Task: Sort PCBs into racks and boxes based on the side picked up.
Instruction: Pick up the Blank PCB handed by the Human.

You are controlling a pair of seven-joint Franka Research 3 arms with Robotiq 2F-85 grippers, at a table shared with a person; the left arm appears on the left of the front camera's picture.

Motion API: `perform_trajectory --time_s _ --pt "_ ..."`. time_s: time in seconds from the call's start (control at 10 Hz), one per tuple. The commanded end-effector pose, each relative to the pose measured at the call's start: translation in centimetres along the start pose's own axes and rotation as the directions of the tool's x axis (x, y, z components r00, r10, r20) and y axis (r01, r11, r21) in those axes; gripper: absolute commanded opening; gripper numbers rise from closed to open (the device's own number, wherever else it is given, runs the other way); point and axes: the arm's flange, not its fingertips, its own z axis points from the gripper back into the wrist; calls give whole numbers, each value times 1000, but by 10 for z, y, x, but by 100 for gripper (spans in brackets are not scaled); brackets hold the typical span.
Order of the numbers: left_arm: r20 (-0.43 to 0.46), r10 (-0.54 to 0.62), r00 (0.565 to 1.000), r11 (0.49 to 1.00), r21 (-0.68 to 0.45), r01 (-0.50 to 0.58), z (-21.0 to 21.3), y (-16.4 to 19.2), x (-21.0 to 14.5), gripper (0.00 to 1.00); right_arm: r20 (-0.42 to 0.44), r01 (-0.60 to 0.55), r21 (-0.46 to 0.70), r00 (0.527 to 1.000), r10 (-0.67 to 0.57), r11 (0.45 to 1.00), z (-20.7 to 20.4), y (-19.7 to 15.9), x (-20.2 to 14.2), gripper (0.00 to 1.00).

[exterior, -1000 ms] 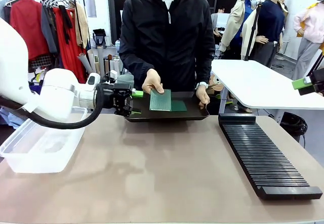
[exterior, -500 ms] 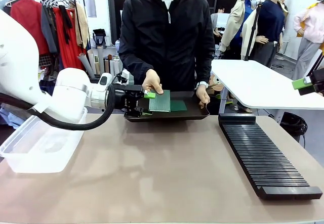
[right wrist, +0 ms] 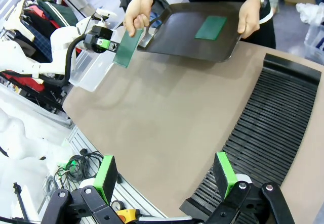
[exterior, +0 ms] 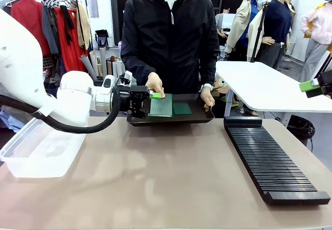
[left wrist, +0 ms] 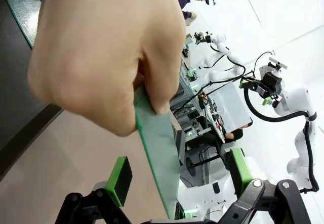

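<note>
Handover is taking place at the tray's left end: the person's hand is holding one PCB edge-on between the left gripper's fingers, which are standing wide apart and clamping nothing. Thin, stiff and light, the board is probably best pinched across both flat faces near its free edge, clear of the thumb. The right gripper is hovering spread open over the rack.

The person's hand hides part of the PCB; the frame edge crops the right end effector
</note>
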Motion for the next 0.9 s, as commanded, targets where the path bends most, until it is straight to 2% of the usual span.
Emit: perform_trajectory --time_s 0.0,0.2,0.8 --pt "31 -18 999 1000 -1 18 -14 5 2 98 23 -12 23 1000 11 1000 -1 0 1 100" --pt "29 4 1000 1000 3 -4 -13 8 1 84 23 -12 23 1000 11 1000 -1 0 1 100" --pt "29 6 1000 1000 -4 -6 -11 7 -2 25 23 -12 23 1000 11 1000 -1 0 1 100"
